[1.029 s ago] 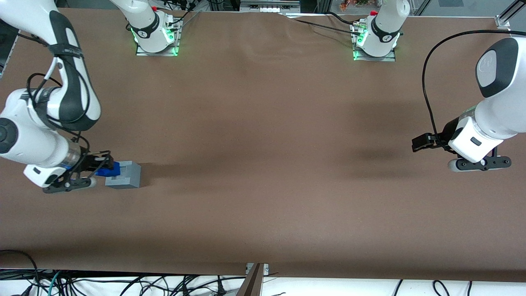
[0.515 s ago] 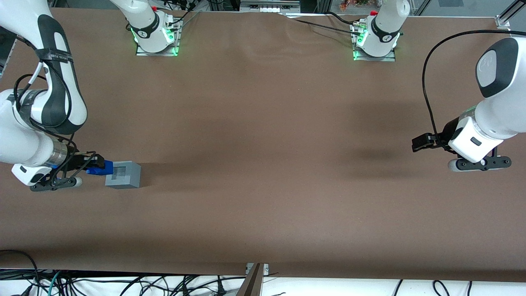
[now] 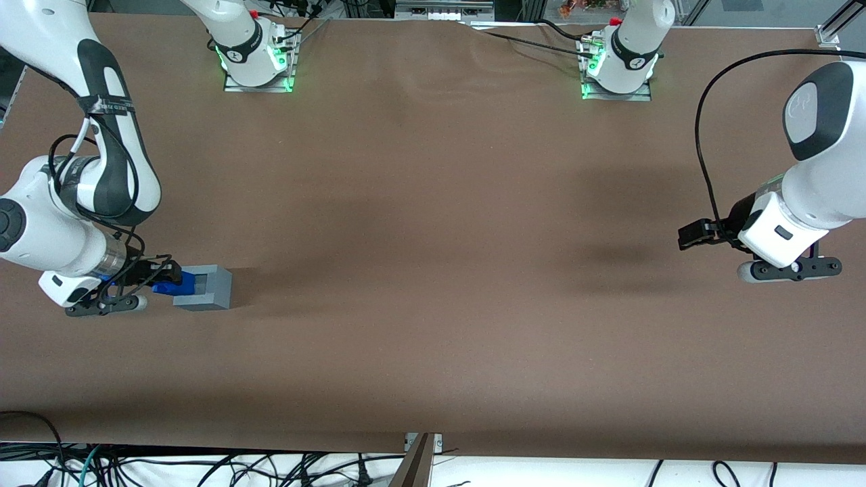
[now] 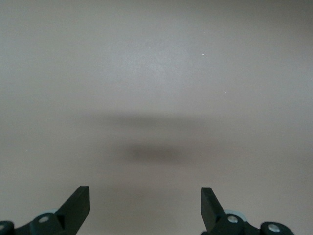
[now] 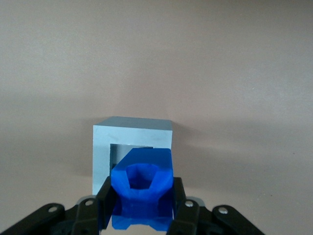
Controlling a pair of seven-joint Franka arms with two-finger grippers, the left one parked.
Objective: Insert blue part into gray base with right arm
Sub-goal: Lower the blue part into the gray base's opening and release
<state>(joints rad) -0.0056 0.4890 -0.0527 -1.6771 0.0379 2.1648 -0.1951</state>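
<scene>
My gripper (image 5: 142, 205) is clamped on the blue part (image 5: 142, 182), held low at the working arm's end of the desk (image 3: 433, 270). Part overlaps the near edge of the gray base (image 5: 133, 147), w/ socket partly visible past it. Grasp and carry look done; not seated yet. Left, I think: line up w/ socket, push in, release.
</scene>
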